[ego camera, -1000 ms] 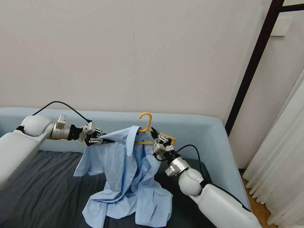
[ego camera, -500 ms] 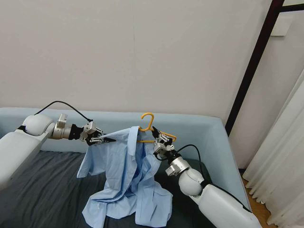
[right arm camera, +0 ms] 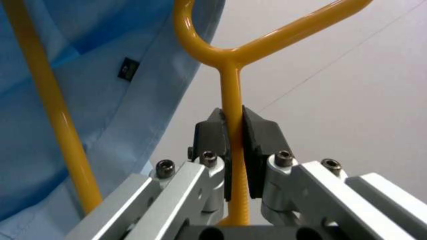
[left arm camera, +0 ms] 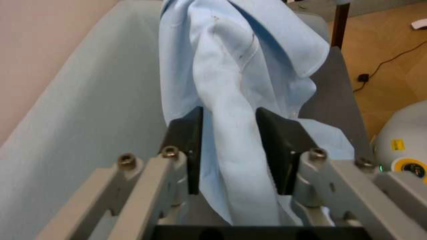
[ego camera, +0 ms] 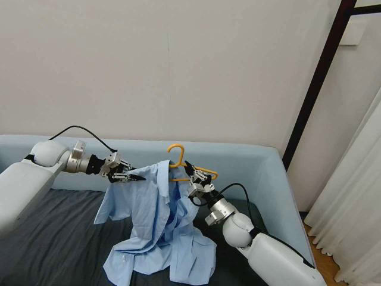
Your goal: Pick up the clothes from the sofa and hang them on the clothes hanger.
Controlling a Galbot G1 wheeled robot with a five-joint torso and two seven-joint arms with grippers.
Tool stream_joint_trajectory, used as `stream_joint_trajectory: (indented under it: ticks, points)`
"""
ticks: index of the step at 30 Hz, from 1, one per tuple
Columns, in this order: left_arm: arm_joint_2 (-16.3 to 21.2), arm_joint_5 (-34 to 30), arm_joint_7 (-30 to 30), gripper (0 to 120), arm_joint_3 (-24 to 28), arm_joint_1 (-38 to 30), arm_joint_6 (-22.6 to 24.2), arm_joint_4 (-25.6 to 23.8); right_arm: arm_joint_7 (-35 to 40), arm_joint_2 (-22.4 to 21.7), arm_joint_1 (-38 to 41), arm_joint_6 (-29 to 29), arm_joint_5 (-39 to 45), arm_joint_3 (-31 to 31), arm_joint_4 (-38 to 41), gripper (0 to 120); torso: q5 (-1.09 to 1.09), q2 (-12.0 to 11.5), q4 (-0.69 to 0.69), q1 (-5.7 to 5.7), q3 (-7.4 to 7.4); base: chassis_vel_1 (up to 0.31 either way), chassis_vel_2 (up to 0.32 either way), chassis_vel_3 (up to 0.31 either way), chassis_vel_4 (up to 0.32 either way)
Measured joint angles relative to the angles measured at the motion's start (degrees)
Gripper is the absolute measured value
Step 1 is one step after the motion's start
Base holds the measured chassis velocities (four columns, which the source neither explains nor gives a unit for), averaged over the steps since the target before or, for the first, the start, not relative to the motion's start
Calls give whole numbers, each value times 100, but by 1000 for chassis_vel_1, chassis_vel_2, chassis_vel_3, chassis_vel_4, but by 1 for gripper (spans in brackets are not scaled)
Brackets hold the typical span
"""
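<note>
Head view: one shirt (ego camera: 156, 229) loose between left gripper's open fingers; one hanger (ego camera: 174, 146) clamped by right gripper (ego camera: 191, 174).

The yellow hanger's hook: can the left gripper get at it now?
Probably not yet. The left gripper has its jaws open around the light blue shirt, so it is occupied, though the hook stands bare and close by; the right gripper holds the yellow hanger.

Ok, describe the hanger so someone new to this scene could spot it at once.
Find the pale blue sofa along the wall; above it both arms are at a light blue shirt. The hanger sits at the shirt's collar, gripped by the right hand, while the left hand has its open fingers around the shirt's fabric. It is the only orange-yellow thing: a thin hooked frame among blue cloth.
</note>
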Motion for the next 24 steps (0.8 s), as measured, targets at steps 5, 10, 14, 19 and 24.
stream_joint_trajectory:
  ticks: [5, 10, 14, 19, 24]
  points:
    - [-10, 55, 1, 57, 13, -6, 2, -1, 9, -3, -2, -6, 13, 16, 1, 4, 0, 0, 1, 0, 0, 0, 0, 0, 0]
    - [-15, 124, 6, 59, -16, 9, 2, 23, 20, -3, 23, -17, 55, 51, -11, 4, -1, 0, 2, 0, 0, 0, 0, 0, 0]
    - [-11, 155, 27, 44, -49, 10, 2, 65, 34, -3, 37, -24, 70, 66, -37, 4, -1, 0, 1, 0, 0, 0, 0, 0, 0]
    - [-23, 180, 40, 26, -100, 18, 2, 134, 56, 4, 36, -41, 111, 61, -39, 4, -1, 0, 2, 0, 0, 0, 0, 0, 0]
    - [-58, 194, 42, 9, -109, 12, 0, 182, 86, 7, 29, -43, 118, 43, -27, 4, -1, 0, 1, 0, 0, 0, 0, 0, 0]
